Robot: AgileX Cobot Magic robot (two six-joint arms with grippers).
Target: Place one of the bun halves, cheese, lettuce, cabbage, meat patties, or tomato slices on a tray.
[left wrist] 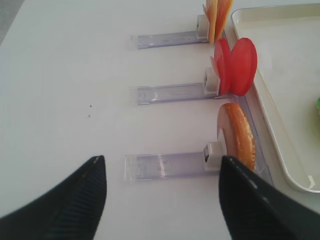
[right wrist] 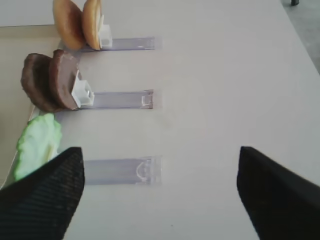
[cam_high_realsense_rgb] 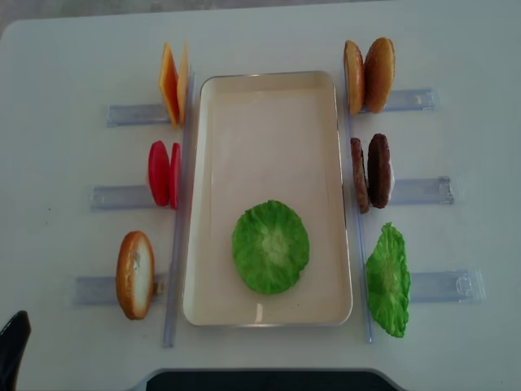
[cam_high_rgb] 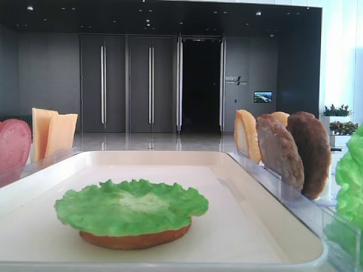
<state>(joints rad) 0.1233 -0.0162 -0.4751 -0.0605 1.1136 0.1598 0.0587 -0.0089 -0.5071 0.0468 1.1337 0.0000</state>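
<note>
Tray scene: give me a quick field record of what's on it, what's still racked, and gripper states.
tray: lettuce leaf lying on a bun half
left racks: cheese slices, tomato slices, one bun half
right racks: two bun halves, two meat patties, one lettuce leaf
left gripper: open, holding nothing
right gripper: open, holding nothing

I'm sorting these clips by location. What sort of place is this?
Probably a demo table in a building lobby, not a kitchen. Tall dark double doors and a polished floor stand behind a white tabletop, where toy burger parts sit in clear plastic racks around a cream-white rectangular tray.
</note>
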